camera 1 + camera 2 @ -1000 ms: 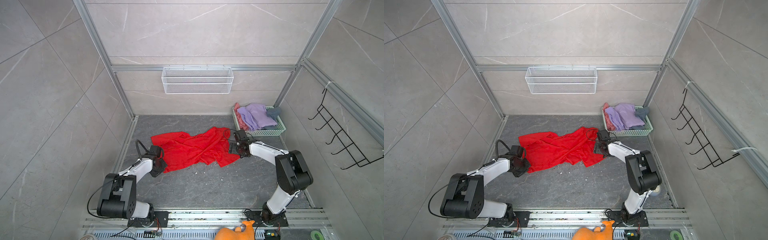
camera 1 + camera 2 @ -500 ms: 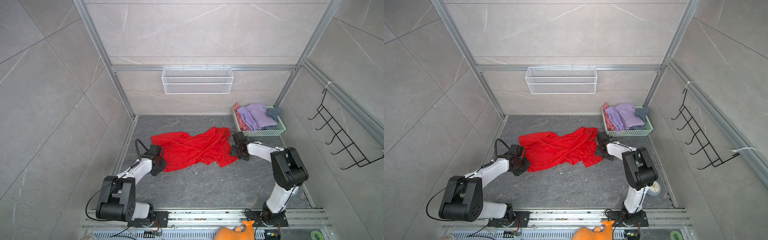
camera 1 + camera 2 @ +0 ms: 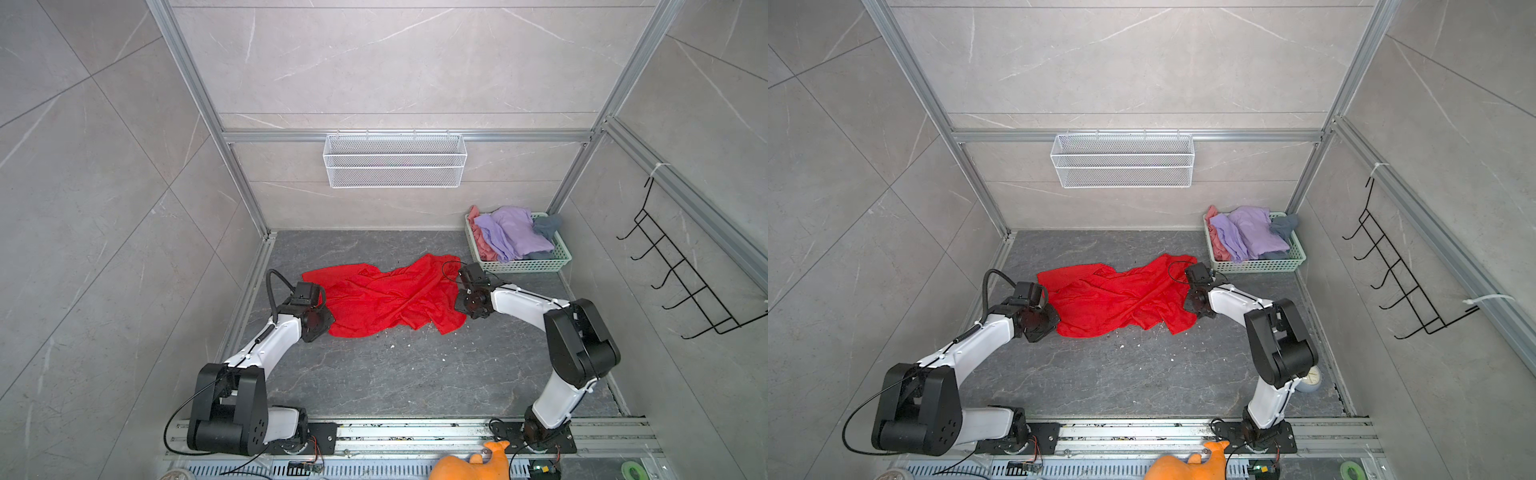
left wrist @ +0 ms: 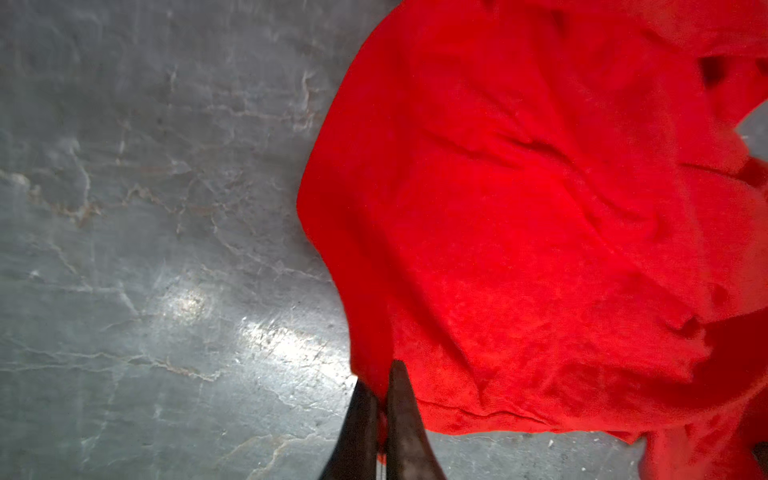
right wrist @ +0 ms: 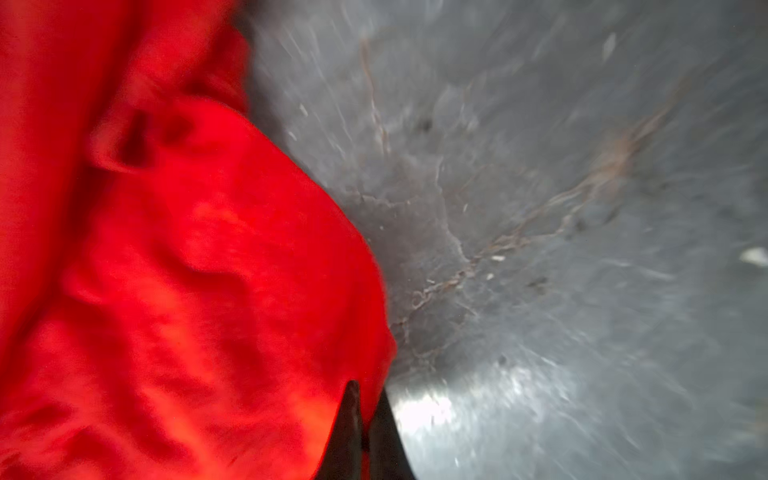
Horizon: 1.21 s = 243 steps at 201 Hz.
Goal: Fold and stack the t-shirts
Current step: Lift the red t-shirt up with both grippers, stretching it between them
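Red and crumpled, the large t-shirt [image 3: 386,297] is spread across the grey table [image 3: 415,374]. Its left edge is pinched by the left hand [image 4: 379,376], its right edge by the right hand [image 5: 368,390]. In the green basket [image 3: 523,266] other shirts [image 3: 511,235] are piled.

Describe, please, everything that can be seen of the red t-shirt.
The red t-shirt is bright red, of soft thin cloth, with no print in view. It lies crumpled and unfolded on the dark grey marbled surface, drawn out sideways, with many creases and overlapping folds; sleeves and collar cannot be told apart. The left gripper is shut on its edge at one end, and the right gripper is shut on its edge at the other end, near the green basket.
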Tool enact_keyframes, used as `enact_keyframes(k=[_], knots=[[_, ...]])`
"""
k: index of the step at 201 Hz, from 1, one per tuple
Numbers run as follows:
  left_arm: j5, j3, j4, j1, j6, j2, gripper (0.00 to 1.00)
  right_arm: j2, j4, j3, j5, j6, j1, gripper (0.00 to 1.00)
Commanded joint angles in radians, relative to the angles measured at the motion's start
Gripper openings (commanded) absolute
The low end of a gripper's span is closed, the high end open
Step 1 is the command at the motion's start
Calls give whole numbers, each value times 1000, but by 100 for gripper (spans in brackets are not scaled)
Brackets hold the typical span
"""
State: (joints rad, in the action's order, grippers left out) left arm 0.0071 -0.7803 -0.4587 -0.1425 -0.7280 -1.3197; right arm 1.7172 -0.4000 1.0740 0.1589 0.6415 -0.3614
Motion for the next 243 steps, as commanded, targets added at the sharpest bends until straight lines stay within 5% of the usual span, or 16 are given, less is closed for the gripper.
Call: enact_keyframes(k=[1, 54, 104, 166, 243], knots=[[8, -91, -48, -2, 69, 97, 0, -213, -38, 112, 88, -63, -2, 0], [12, -344, -211, 0, 230, 345, 0, -584, -88, 382, 178, -292, -3, 0], [-89, -643, -393, -1, 370, 474, 0, -658, -162, 758, 89, -489, -3, 0], [-77, -671, -218, 0, 372, 433, 0, -474, -119, 960, 35, -542, -3, 0], [-181, -756, 14, 8, 404, 2, 0, -11, -48, 1232, -3, -509, -1, 0]])
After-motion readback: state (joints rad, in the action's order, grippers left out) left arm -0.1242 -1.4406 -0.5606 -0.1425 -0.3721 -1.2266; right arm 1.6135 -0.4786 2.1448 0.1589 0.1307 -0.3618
